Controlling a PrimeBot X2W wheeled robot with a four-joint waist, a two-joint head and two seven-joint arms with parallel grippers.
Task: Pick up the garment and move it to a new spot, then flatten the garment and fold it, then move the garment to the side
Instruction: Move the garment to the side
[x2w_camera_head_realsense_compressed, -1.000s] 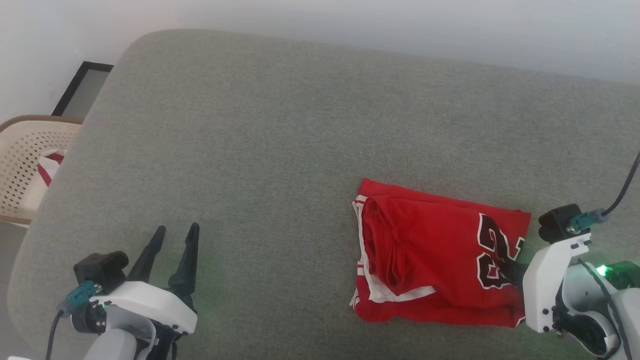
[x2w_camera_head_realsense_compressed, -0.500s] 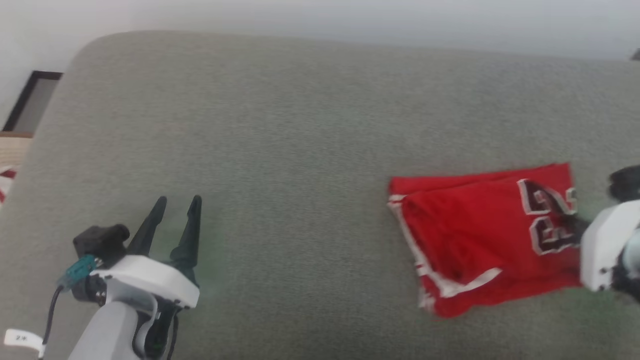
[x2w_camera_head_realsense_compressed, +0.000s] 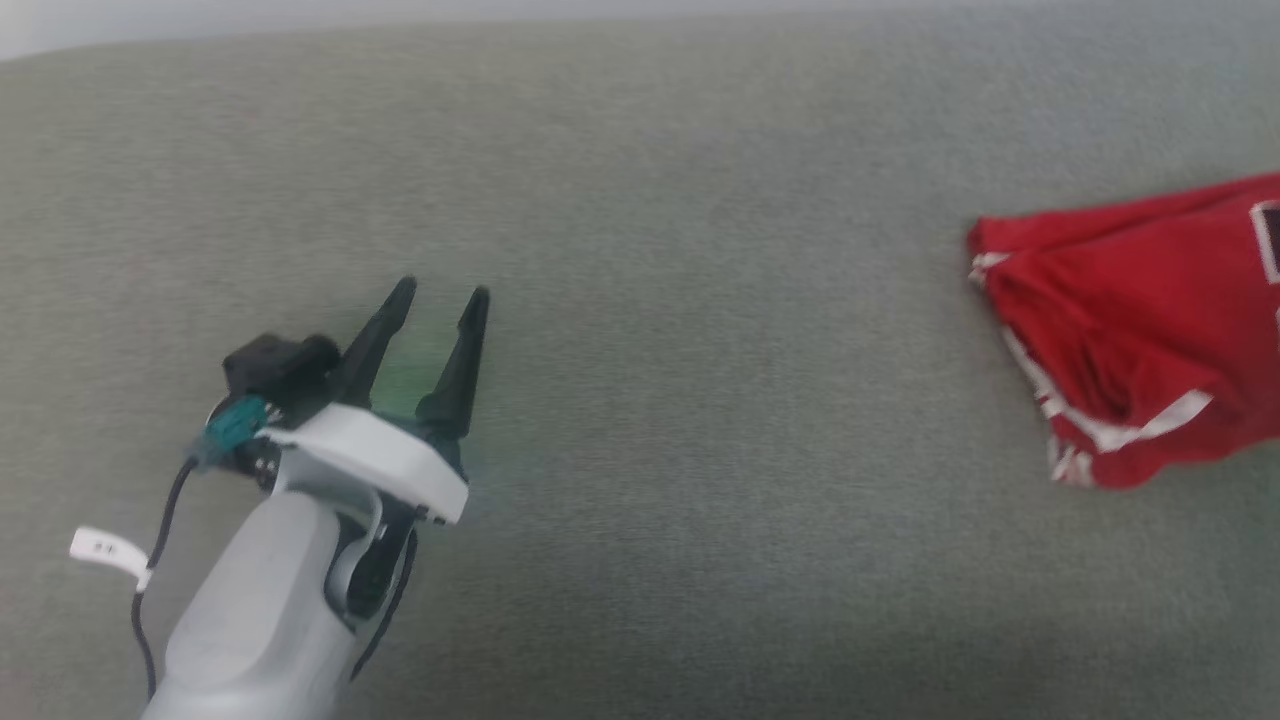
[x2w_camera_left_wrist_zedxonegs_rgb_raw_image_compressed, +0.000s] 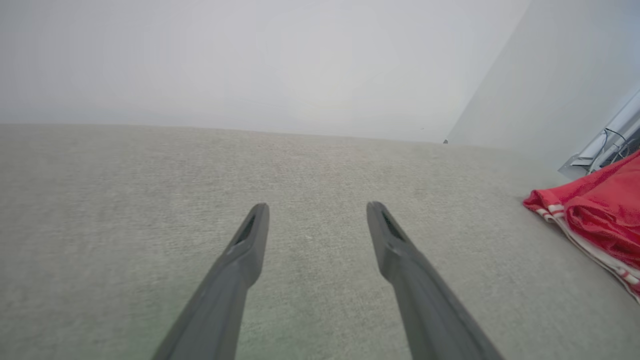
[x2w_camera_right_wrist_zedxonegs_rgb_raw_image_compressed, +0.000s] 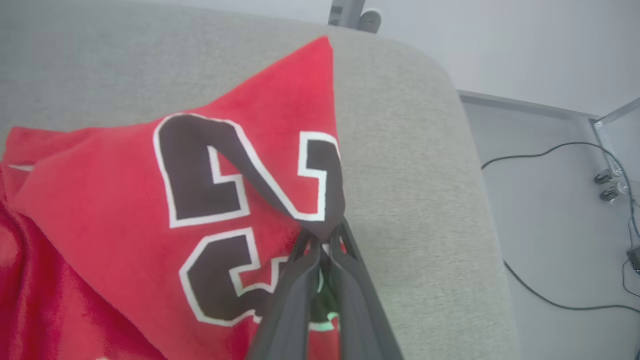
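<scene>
The folded red garment (x2w_camera_head_realsense_compressed: 1130, 330), with white trim and black numerals outlined in white, lies at the right edge of the head view, partly cut off. In the right wrist view my right gripper (x2w_camera_right_wrist_zedxonegs_rgb_raw_image_compressed: 322, 242) is shut on the garment (x2w_camera_right_wrist_zedxonegs_rgb_raw_image_compressed: 125, 220), pinching a fold of cloth at the numerals near the cushion's right end. My left gripper (x2w_camera_head_realsense_compressed: 440, 300) hovers open over bare grey cushion, far left of the garment. Through the left wrist view its two fingers (x2w_camera_left_wrist_zedxonegs_rgb_raw_image_compressed: 250, 235) stand apart with nothing between them, and the garment (x2w_camera_left_wrist_zedxonegs_rgb_raw_image_compressed: 600, 215) shows at the right edge.
The grey fabric cushion (x2w_camera_head_realsense_compressed: 650, 300) carries everything. Its rounded right end (x2w_camera_right_wrist_zedxonegs_rgb_raw_image_compressed: 440, 125) drops to a pale floor with black cables (x2w_camera_right_wrist_zedxonegs_rgb_raw_image_compressed: 550, 150) and small casters (x2w_camera_right_wrist_zedxonegs_rgb_raw_image_compressed: 607, 182). A pale wall rises behind the cushion.
The head camera has swung, shifting the scene. The garment has been dragged rightward across the cushion by my right gripper. The basket and the right arm have left the head view.
</scene>
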